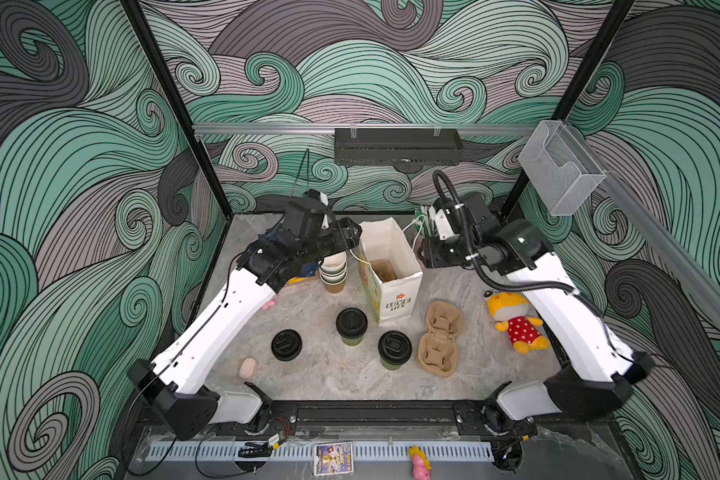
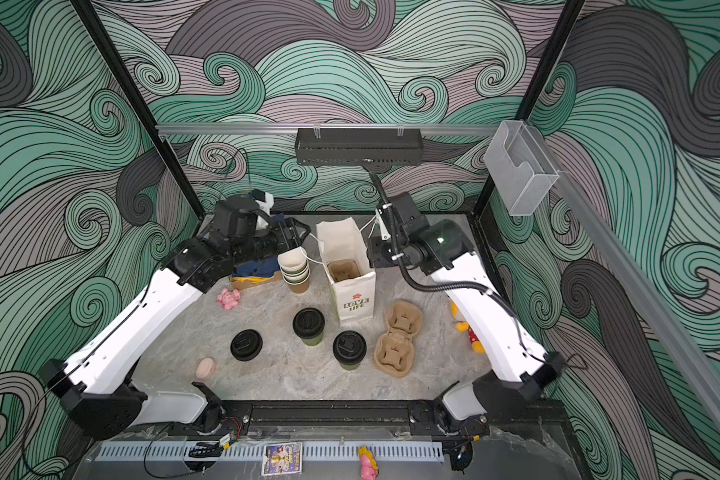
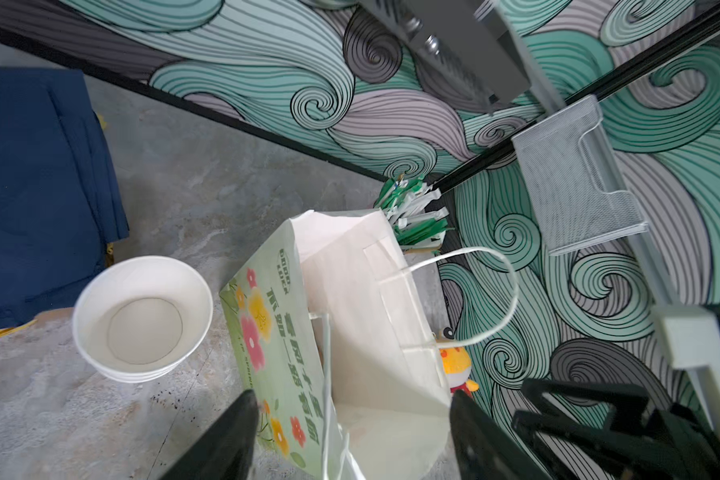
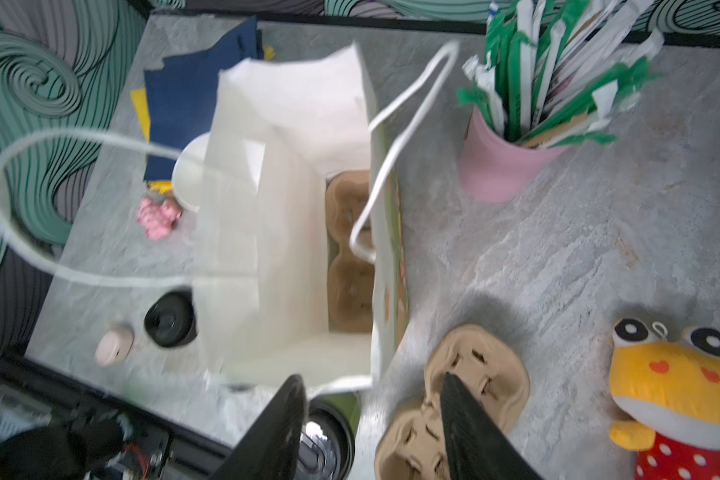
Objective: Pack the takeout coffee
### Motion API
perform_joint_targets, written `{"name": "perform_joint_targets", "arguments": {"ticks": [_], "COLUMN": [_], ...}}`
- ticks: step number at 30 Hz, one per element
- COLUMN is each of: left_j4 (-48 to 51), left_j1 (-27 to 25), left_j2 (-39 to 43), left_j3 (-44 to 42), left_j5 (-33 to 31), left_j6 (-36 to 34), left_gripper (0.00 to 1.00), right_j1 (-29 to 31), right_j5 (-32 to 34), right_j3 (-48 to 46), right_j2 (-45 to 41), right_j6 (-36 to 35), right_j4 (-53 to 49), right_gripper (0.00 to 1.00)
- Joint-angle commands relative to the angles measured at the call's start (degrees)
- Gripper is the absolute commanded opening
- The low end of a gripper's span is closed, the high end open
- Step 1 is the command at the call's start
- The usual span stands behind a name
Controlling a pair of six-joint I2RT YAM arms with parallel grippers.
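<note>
Marbled grey bench (image 1: 329, 386), and mid-bench a white paper bag (image 1: 398, 301) stands upright, printed "LOVE LIFE", with a moulded pulp carrier (image 1: 385, 270) inside. The left gripper (image 3: 352, 395) and right gripper (image 4: 371, 378) flank it, the left spread wide, the right part open, both gripping nothing. The takeout coffee stands toward the front edge: first cup (image 1: 351, 323), second cup (image 1: 395, 348), olive-sided under round black lids.

The white paper bag (image 1: 396, 291) bore "LOVE LIFE" in dark capitals beneath a small red flower on its narrow end, in both top views. Its green flowered side (image 3: 267, 324) carried a small "GOOD LUCK" above larger Chinese characters too unclear to read.
</note>
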State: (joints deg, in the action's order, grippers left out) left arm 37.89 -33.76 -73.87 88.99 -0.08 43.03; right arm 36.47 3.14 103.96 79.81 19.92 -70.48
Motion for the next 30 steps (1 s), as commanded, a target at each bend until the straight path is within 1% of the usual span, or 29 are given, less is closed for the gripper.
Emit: {"name": "perform_joint_targets", "arguments": {"ticks": [1,3,6,9,11,14,16,18,23,25,30], "left_j4": [4.2,3.3,0.6,-1.4,-2.7,-4.0,-3.5,-2.5,-1.3,-1.0,0.0], "left_j1": [0.6,0.6,0.6,0.6,0.6,0.7,0.6,0.6,0.6,0.6,0.6], "left_j2": [4.4,7.2,10.9,14.5,16.9,19.9,20.9,21.6,23.0,23.2,23.4], "left_j3": [-3.2,-6.5,-12.0,-17.5,-20.7,-24.1,-24.8,-25.0,-25.6,-25.7,-25.7], "left_j5": [-3.2,-4.0,-5.4,-7.1,-8.3,-9.5,-9.7,-9.8,-10.1,-10.1,-8.9], "left_j6": [-0.2,1.4,4.5,7.5,9.5,11.3,11.8,12.0,13.3,13.4,13.7], "left_gripper": [0.76,0.75,0.70,0.67,0.67,0.67,0.67,0.67,0.67,0.67,0.67], "right_j1": [5.8,11.6,19.6,26.3,28.9,30.7,31.4,31.6,31.6,31.6,31.5], "right_j5": [-2.3,-1.5,-0.5,2.7,4.1,5.1,6.1,6.5,8.8,8.6,7.2], "right_j3": [-5.5,-11.7,-21.1,-28.4,-32.3,-36.5,-37.5,-37.5,-37.1,-37.2,-36.5], "right_j2": [-6.4,-10.7,-15.7,-16.8,-16.0,-13.9,-12.1,-9.7,-5.5,-4.4,-1.6], "right_j6": [1.8,5.0,11.5,15.3,16.6,18.8,19.9,20.6,22.3,23.5,27.3], "right_j4": [-6.1,-6.1,-4.3,-0.5,3.1,9.8,13.0,14.5,13.6,13.2,8.5], "right_gripper": [0.55,0.55,0.55,0.56,0.57,0.60,0.63,0.64,0.69,0.70,0.79]}}
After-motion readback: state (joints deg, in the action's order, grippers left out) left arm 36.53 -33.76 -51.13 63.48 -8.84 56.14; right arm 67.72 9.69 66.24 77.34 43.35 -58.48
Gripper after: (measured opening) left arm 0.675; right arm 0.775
